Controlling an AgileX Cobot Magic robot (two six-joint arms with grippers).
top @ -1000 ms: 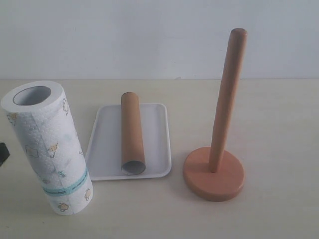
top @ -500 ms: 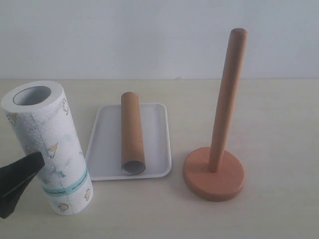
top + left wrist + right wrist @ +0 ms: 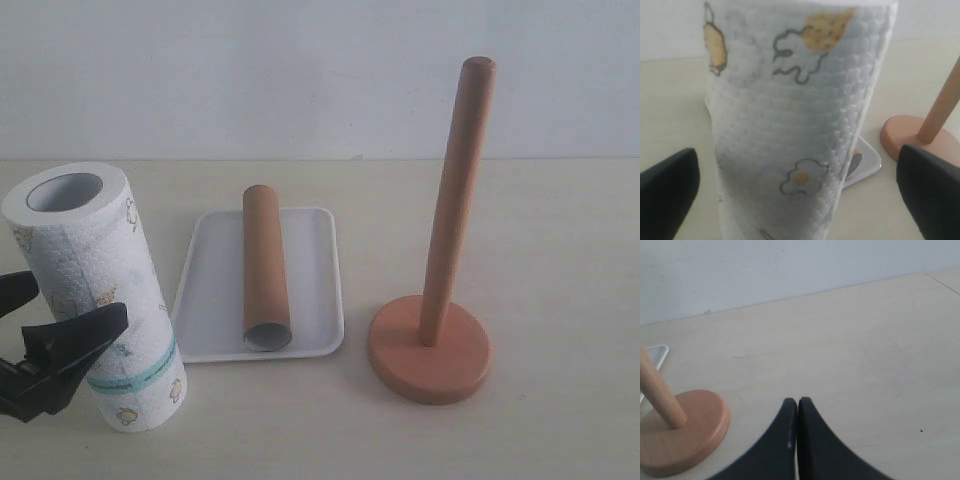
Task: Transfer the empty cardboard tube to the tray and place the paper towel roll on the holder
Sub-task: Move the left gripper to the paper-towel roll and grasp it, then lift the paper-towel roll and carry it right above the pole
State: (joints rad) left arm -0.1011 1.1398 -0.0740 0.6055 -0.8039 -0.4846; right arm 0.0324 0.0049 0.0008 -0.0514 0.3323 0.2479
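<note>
At the far left of the exterior view, the left claw (image 3: 78, 302) reaches in from the edge, its two black fingers spread wide on either side of the paper towel roll (image 3: 85, 235). The left wrist view shows a gap between each finger and the paper, so the claw flanks the roll without pinching it. The roll stands on end on the pale worktop (image 3: 560, 250), its hollow core open at the top and its teal band low down near the base. Small yellow prints dot its embossed white surface.

Just right of the roll sits the tray (image 3: 215, 290), flat on the worktop, its near left corner close beside the roll's lower part. The tray holds one thing only: the empty cardboard tube (image 3: 265, 265). The tube lies on its side along the tray's length, a little right of its middle. Its open, greyish end faces the camera just inside the near rim, and its other end reaches the far rim.

Right of the tray, near it but apart, stands the holder (image 3: 430, 352). Its round base is flat on the worktop and its tall pole is upright and bare.

The right claw (image 3: 798, 410), seen only in the right wrist view, has its fingers pressed together, gripping nothing, over bare worktop beside the holder's base.
</note>
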